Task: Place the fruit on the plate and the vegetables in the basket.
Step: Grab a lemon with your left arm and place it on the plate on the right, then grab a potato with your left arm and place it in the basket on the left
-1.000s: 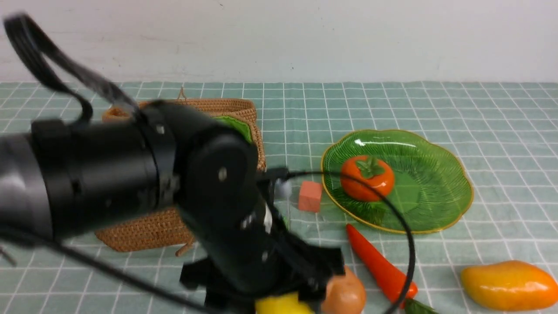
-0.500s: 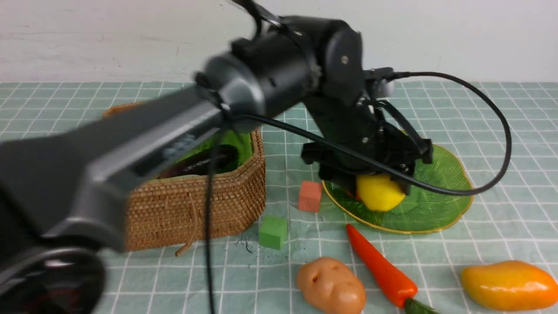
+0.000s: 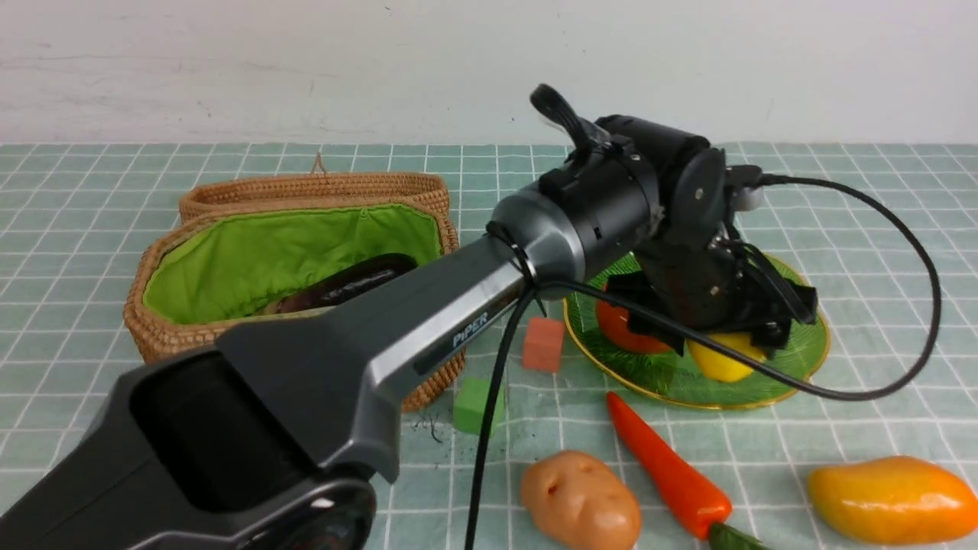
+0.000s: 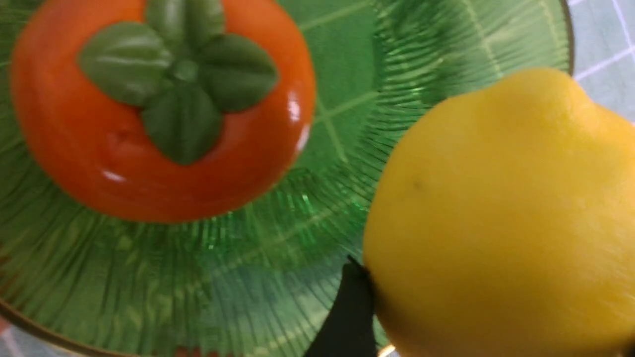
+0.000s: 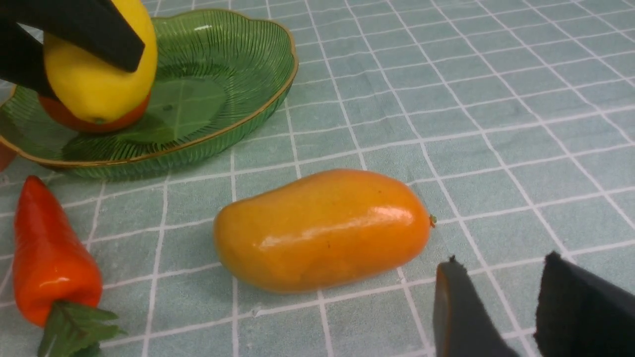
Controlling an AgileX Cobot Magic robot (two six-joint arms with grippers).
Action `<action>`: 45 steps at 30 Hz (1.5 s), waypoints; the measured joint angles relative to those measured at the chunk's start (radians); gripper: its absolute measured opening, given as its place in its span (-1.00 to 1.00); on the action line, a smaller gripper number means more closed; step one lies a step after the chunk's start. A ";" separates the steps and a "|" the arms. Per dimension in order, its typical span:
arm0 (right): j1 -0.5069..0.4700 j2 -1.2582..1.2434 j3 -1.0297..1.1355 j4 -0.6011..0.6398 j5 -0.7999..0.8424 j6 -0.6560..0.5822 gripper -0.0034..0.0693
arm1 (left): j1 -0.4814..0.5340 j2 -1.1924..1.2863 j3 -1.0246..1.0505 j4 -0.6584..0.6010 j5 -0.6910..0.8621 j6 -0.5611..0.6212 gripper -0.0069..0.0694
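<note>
The yellow lemon (image 3: 722,359) hangs low over the green glass plate (image 3: 810,359), beside the orange-red persimmon (image 3: 620,328). My left gripper (image 3: 722,345) holds it from above, jaws wide, one black finger (image 4: 347,317) right at the lemon's side. The mango (image 5: 322,228) lies on the cloth close to my right gripper (image 5: 502,258), which is open and empty. A carrot (image 3: 668,470) and a potato (image 3: 581,500) lie at the front. The wicker basket (image 3: 183,336) holds a dark eggplant (image 3: 351,281).
A salmon cube (image 3: 544,344) sits just left of the plate, and a green cube (image 3: 477,405) by the basket's corner. The left arm and its cable (image 3: 917,305) reach across the middle of the table. The basket's lid (image 3: 313,187) lies open behind it.
The left arm swung from the table's front up and right to the plate, carrying the lemon, and still holds it above the dish. Its jaws have widened. The basket came into fuller view.
</note>
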 joint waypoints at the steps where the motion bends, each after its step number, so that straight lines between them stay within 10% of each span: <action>1: 0.000 0.000 0.000 0.000 0.000 0.000 -0.24 | -0.001 0.000 0.000 0.002 0.000 0.000 0.90; 18: 0.000 0.000 0.000 0.000 0.000 0.000 -0.24 | -0.001 -0.176 0.031 0.141 0.262 -0.132 0.60; 27: 0.000 0.000 0.000 0.000 0.000 0.000 -0.24 | -0.001 -0.496 0.419 0.142 0.273 -0.340 0.44; 33: 0.000 0.000 0.000 0.000 0.000 0.000 -0.24 | -0.001 -0.504 0.641 0.112 0.205 -0.547 0.44; 45: 0.000 0.000 0.000 0.000 0.000 0.000 -0.24 | -0.001 -0.332 0.675 0.057 0.104 -0.569 0.75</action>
